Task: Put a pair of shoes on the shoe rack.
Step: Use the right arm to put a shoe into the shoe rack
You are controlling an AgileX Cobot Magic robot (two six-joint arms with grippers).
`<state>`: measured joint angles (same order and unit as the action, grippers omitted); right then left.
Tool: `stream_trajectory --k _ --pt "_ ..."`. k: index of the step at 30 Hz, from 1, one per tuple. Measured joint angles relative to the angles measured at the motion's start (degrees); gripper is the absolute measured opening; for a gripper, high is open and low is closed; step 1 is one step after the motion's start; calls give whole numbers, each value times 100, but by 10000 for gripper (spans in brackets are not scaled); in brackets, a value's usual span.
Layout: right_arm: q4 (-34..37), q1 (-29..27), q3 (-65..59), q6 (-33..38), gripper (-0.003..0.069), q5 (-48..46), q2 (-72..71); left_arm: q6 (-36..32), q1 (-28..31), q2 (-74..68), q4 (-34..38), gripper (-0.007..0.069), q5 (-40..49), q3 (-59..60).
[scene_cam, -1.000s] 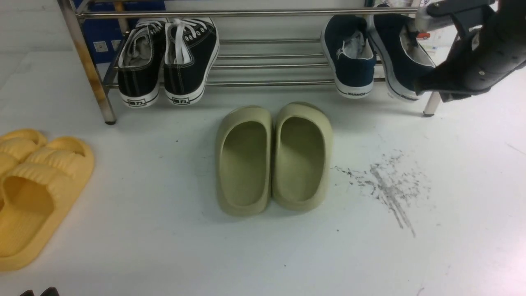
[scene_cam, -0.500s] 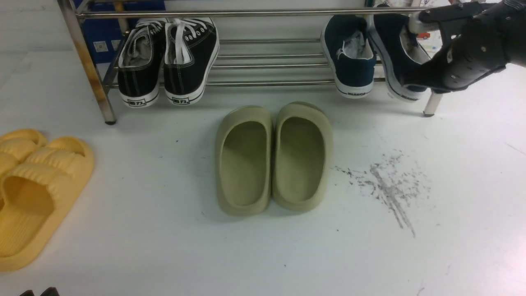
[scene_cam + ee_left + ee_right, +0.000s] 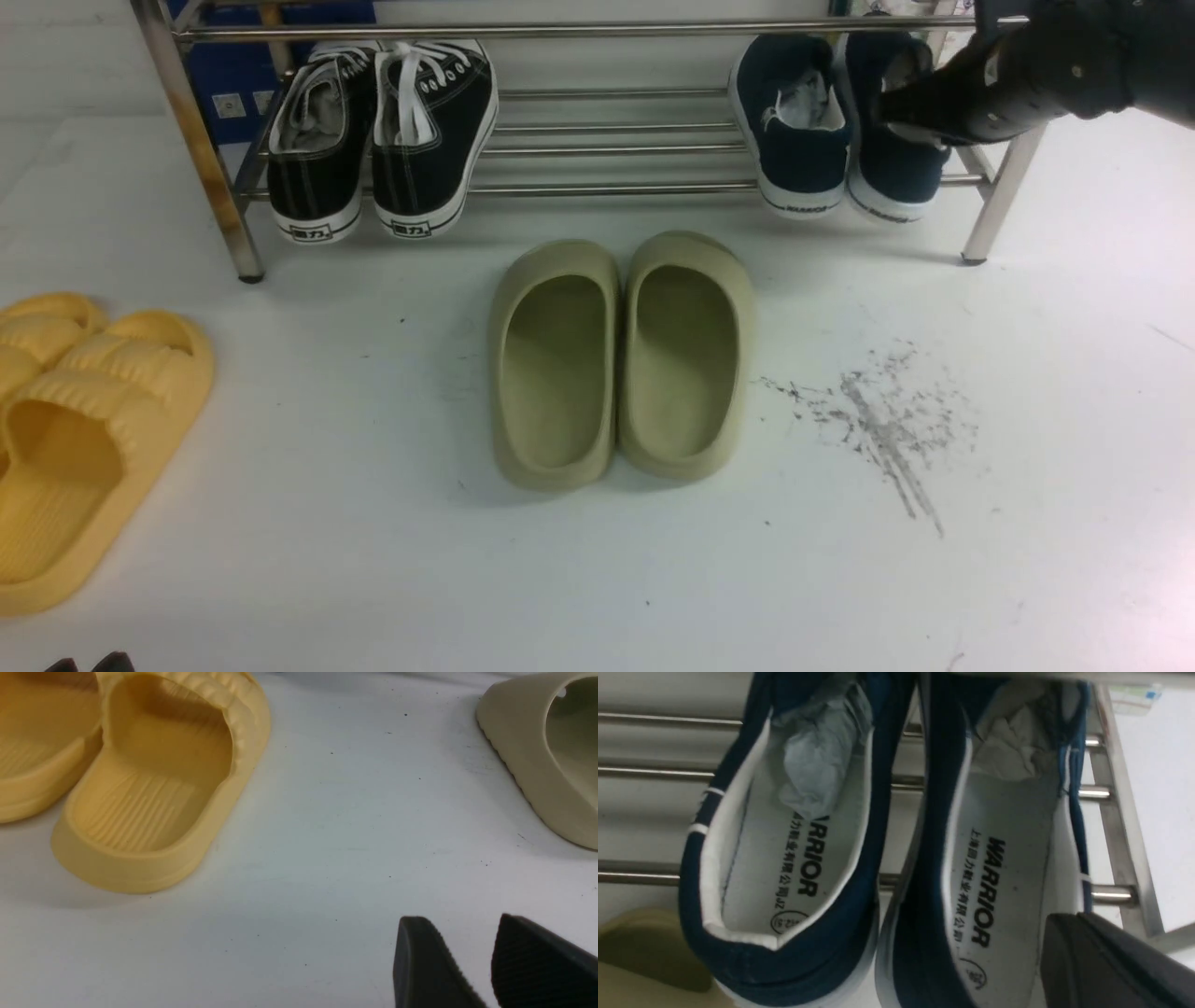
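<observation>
On the shoe rack (image 3: 607,189), the right tool (image 3: 896,112), clenched, seemingly pinches the soft, light canvas collar of the outer navy shoe (image 3: 894,177).

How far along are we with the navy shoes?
Nearly done: both navy slip-on shoes sit side by side on the lower bars of the shoe rack. In hand: the right gripper is shut on the collar of the right shoe. Left: open it and withdraw; the left gripper hangs open, empty.
</observation>
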<state>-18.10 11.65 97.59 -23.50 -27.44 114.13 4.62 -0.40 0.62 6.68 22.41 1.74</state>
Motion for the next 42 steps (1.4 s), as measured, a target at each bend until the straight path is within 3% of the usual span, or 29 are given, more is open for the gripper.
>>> stream_trajectory --k 11,17,23,30,42 --pt "-193 131 31 115 3 -560 -523 0 0 0 0 239 0 0" --pt "142 226 -467 472 3 -778 -973 0 0 0 0 239 0 0" --pt "824 241 -1878 823 3 422 -790 0 0 0 0 239 0 0" --pt "874 119 -1575 861 5 1205 -349 0 0 0 0 239 0 0" --pt "1111 28 -193 879 6 -274 216 0 0 0 0 239 0 0"
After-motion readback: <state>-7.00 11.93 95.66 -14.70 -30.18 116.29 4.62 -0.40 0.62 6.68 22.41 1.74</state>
